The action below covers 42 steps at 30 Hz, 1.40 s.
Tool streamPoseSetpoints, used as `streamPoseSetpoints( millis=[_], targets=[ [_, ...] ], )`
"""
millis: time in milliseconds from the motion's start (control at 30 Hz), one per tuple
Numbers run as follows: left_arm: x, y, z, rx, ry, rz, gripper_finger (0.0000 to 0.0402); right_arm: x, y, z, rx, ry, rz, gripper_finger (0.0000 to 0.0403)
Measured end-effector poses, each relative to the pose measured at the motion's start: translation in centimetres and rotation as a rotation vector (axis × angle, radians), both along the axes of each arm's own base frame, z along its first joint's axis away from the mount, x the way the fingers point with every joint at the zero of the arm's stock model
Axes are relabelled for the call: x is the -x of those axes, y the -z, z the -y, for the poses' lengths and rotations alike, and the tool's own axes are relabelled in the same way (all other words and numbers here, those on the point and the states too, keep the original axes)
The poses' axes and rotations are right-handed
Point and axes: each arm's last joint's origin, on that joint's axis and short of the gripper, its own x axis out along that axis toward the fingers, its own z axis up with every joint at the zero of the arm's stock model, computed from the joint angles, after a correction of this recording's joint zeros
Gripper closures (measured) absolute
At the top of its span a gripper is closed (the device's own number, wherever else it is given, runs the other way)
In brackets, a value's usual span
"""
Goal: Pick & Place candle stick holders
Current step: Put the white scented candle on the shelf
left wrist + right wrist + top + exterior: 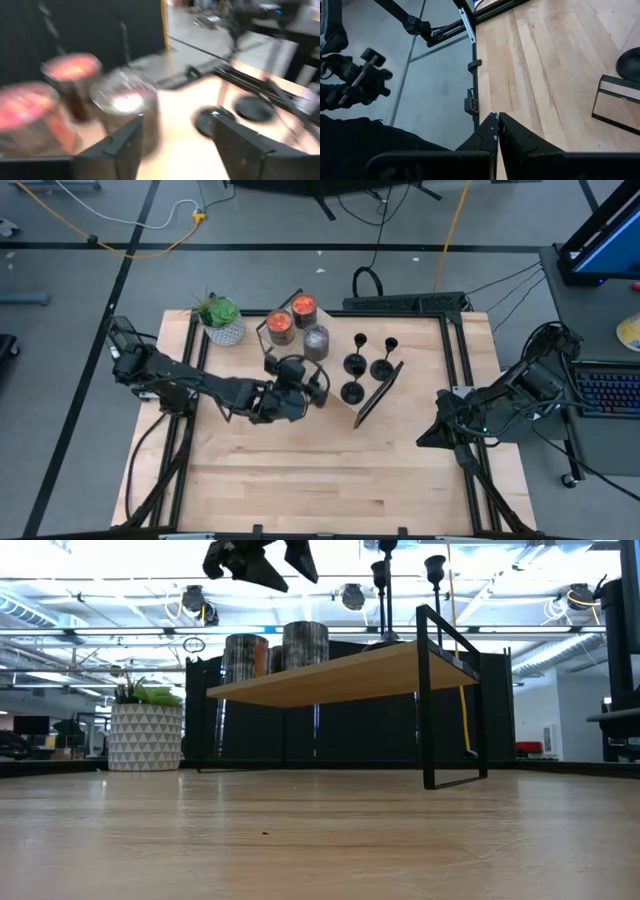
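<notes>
Three candle stick holders (366, 366) stand upright, stems vertical, on the shelf (385, 392) at centre frame. The left gripper (318, 384) hovers beside them, jaws open and empty. The right gripper (430, 436) waits at right, jaws closed.

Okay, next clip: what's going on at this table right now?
The left gripper is reaching over a small raised wooden shelf, its fingers open and empty, beside three candle jars. Three black candle stick holders stand on the shelf, none grasped yet. The right gripper waits shut at the table's right edge, holding nothing. A potted plant sits at the table's back left.
</notes>
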Motion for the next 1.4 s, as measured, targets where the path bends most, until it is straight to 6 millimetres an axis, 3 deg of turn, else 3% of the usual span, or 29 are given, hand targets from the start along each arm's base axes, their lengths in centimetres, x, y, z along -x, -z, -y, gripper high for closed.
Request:
streamPoseSetpoints(
  millis=[200,500,867,1400],
  targets=[
    [-0.5,1.1,1.0,0.109,0.114,-0.005,0.0247,0.0,0.0,0.0,0.001,0.000,0.000,0.0397],
    [-2.7,3.6,-1.5,0.132,0.076,-0.029,0.0313,0.0,0.0,0.0,-0.001,0.003,0.002,0.0397],
    [-4.3,4.6,-4.6,0.153,0.082,-0.012,0.0331,0.0,0.0,0.0,-0.004,0.006,0.004,0.0397],
    [-4.2,4.8,-6.5,0.116,0.005,-0.047,0.0330,-0.1,0.0,0.1,0.016,0.042,0.020,0.0397]
  ],
)
